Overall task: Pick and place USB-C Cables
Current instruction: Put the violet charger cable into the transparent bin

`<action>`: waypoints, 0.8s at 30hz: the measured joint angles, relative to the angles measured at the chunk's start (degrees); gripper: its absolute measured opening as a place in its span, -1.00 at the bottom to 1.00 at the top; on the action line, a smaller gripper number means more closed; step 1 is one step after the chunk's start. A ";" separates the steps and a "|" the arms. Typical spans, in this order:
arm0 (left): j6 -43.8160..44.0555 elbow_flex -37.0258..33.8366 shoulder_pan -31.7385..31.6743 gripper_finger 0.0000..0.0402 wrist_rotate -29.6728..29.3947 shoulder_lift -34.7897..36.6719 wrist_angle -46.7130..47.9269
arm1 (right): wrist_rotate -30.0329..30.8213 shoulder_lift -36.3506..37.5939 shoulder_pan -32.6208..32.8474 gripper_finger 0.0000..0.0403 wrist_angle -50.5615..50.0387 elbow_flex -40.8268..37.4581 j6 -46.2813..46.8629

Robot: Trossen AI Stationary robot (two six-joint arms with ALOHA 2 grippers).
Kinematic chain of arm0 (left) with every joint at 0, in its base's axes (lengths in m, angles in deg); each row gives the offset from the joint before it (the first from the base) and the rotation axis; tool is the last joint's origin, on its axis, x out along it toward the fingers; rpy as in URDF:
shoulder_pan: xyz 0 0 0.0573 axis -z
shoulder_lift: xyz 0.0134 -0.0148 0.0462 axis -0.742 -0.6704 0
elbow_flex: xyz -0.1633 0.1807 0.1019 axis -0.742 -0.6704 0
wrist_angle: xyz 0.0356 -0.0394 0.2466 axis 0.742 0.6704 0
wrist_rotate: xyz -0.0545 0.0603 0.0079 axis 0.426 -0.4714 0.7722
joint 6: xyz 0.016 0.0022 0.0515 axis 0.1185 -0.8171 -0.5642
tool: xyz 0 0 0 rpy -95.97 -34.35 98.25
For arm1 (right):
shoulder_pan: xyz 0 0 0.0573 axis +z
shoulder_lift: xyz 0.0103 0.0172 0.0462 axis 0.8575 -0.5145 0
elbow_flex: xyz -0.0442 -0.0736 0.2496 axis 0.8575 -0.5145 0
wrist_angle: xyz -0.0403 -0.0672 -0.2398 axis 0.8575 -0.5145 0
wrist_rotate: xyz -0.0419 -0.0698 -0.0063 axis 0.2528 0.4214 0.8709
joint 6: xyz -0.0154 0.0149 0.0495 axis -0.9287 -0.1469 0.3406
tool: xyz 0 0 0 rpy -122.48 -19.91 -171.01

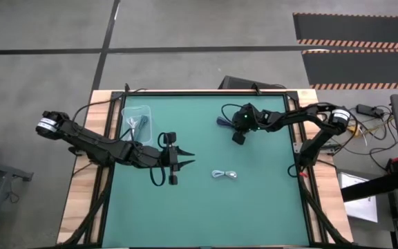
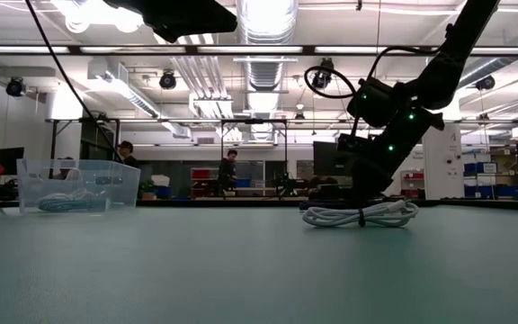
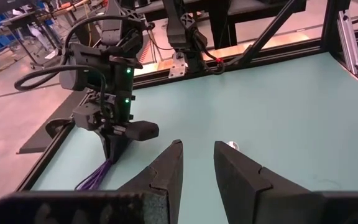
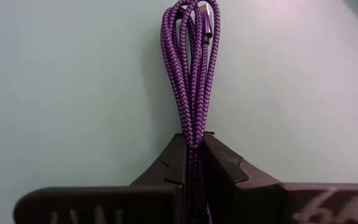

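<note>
A purple braided USB-C cable bundle point(image 4: 190, 68) lies on the green mat toward the far right point(image 1: 222, 122). My right gripper point(image 4: 193, 140) stands over it, fingers pointing down point(image 3: 112, 148), shut on its middle. A white cable bundle point(image 1: 224, 175) rests flat on the mat near the middle point(image 2: 360, 214). My left gripper point(image 1: 188, 158) hovers left of the white cable, open and empty point(image 3: 197, 163). A clear bin point(image 1: 126, 114) at the far left holds a pale bluish cable point(image 2: 61, 202). I see no black cable. My right gripper pinches the purple cable bundle near its middle between its two fingers, several strands together. The fingers come from above, pointing down, in line with the bundle. The rest of the bundle point(image 3: 95, 178) stretches out on the mat away from the fingers.
The mat point(image 1: 254, 207) is bordered by a black frame and wooden edges. The bin point(image 2: 79, 184) stands behind the left arm. Robot wires loop near both arms. People and shelves show in the room beyond the table.
</note>
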 joint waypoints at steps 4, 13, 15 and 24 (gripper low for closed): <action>0.44 0.00 0.00 -0.63 -0.01 0.00 0.00 | -0.44 3.63 1.30 -0.91 -0.12 -0.25 0.57; 2.93 0.00 -0.01 -0.63 -0.01 0.00 -0.01 | -0.41 13.24 9.05 -0.91 10.58 -4.00 5.37; 3.91 0.00 -0.02 -0.63 -0.01 0.00 -0.03 | -0.33 14.35 11.33 -0.91 15.33 -5.41 6.26; 4.47 -0.69 0.00 -0.63 0.00 -0.02 -4.99 | 0.19 12.38 20.81 -0.91 40.56 -8.88 7.67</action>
